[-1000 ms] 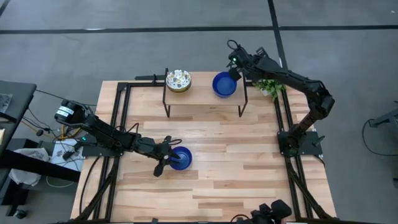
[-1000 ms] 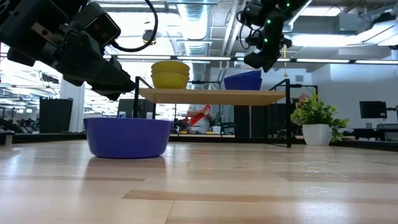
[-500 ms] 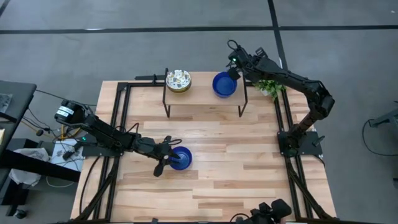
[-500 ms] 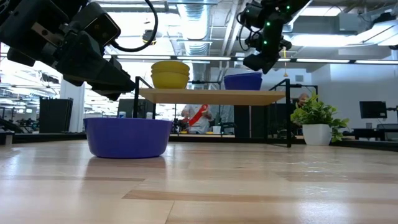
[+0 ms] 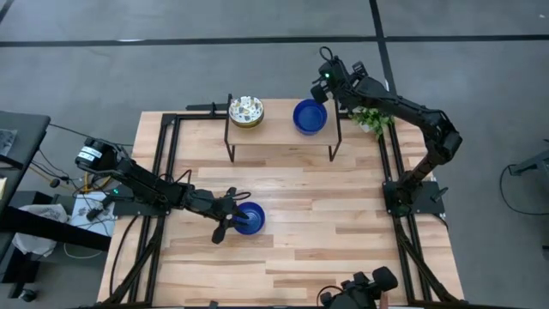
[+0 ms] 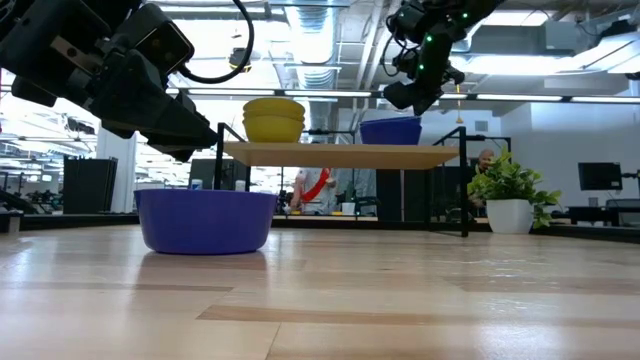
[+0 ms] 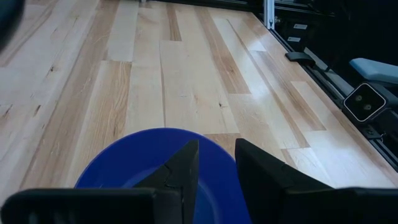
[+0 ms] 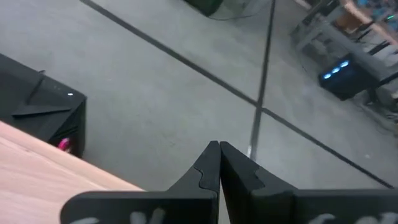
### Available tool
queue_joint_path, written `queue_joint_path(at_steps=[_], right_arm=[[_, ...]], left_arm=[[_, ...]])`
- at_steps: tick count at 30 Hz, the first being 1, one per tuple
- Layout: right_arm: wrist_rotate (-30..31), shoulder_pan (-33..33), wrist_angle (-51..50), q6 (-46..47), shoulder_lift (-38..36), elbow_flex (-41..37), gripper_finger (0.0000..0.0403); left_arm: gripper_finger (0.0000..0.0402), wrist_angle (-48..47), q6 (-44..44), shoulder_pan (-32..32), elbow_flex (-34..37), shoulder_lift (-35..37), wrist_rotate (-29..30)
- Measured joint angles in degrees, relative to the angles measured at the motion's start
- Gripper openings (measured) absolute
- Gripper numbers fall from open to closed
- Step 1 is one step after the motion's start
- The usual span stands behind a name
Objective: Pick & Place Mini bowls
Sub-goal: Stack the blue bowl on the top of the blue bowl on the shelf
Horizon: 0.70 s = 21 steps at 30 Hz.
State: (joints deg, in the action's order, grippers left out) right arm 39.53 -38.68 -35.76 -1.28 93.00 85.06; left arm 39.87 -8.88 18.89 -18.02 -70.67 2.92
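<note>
A glossy blue mini bowl (image 5: 250, 219) (image 6: 206, 220) stands on its base on the table, left of centre. My left gripper (image 5: 229, 218) (image 7: 214, 169) hovers open over the bowl's left part (image 7: 143, 163), above its rim in the low view (image 6: 205, 145). On a small raised shelf (image 5: 279, 133) near the far edge sit another blue bowl (image 5: 309, 117) (image 6: 390, 131) and a stack of bowls (image 5: 246, 111), floral inside and yellow outside (image 6: 274, 118). My right gripper (image 5: 321, 88) (image 6: 405, 97) (image 8: 219, 155) is shut, in the air above the shelf's far right corner.
A potted plant (image 5: 371, 120) (image 6: 510, 190) stands right of the shelf, under my right arm. The shelf rests on thin black legs (image 6: 465, 195). Black frame rails (image 5: 167, 163) border the table. A person in red (image 6: 318, 185) is in the room behind.
My right gripper has moved a little toward the far edge, away from the blue bowl on the shelf. That bowl has stayed where it was.
</note>
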Motion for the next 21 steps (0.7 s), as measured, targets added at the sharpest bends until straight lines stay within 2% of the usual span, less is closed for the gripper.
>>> queue_joint_path(at_steps=[9, 21], right_arm=[[-1.6, -0.7, 1.0, 0.3, 0.0, -4.3, 0.0000], [-0.6, -0.7, 3.2, -0.2, 0.0, -4.5, 0.0001]], left_arm=[[0.0104, 0.0, 0.0, 0.0, 0.0, 0.0, 0.0], [0.0104, 0.0, 0.0, 0.0, 0.0, 0.0, 0.0]])
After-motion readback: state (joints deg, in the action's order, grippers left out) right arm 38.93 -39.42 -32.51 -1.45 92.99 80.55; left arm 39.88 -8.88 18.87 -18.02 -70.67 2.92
